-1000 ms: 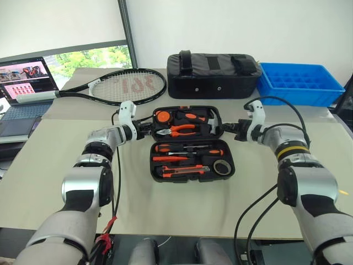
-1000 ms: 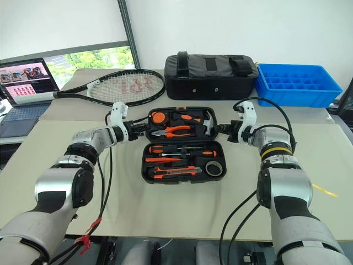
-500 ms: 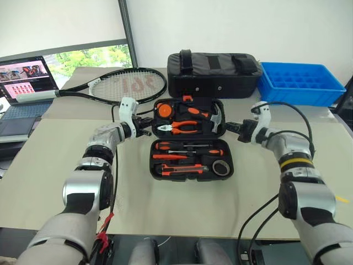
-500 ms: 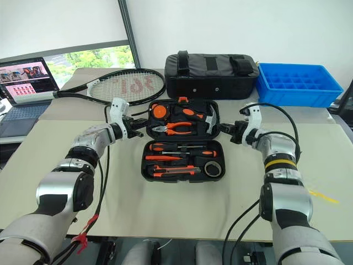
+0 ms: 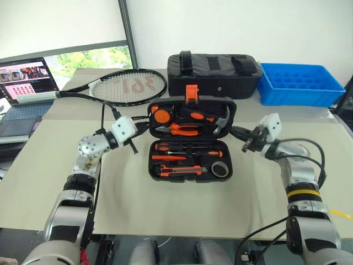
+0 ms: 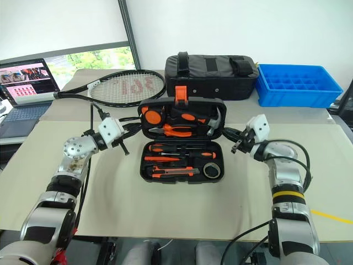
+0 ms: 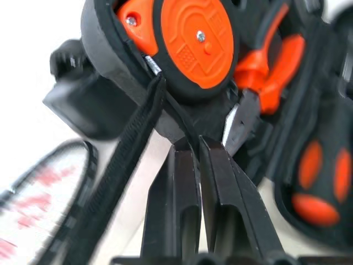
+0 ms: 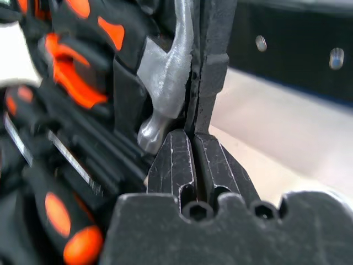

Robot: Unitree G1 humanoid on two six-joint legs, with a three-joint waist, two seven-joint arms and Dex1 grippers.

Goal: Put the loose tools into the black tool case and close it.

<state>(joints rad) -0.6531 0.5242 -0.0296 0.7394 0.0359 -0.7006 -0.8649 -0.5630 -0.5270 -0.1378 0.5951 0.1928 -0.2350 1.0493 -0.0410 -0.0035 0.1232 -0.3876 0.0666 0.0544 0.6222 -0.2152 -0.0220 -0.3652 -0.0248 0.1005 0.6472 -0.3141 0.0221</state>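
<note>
1. The tool case (image 5: 190,138) is sitting in front of the black bag (image 5: 214,73), with its lid half up.
2. The left gripper (image 5: 134,144) and the right gripper (image 5: 246,144), fingers together, are pushing the lid's side edges.
3. Both should be tipping it evenly, so the tools (image 5: 182,160) stay in.
</note>
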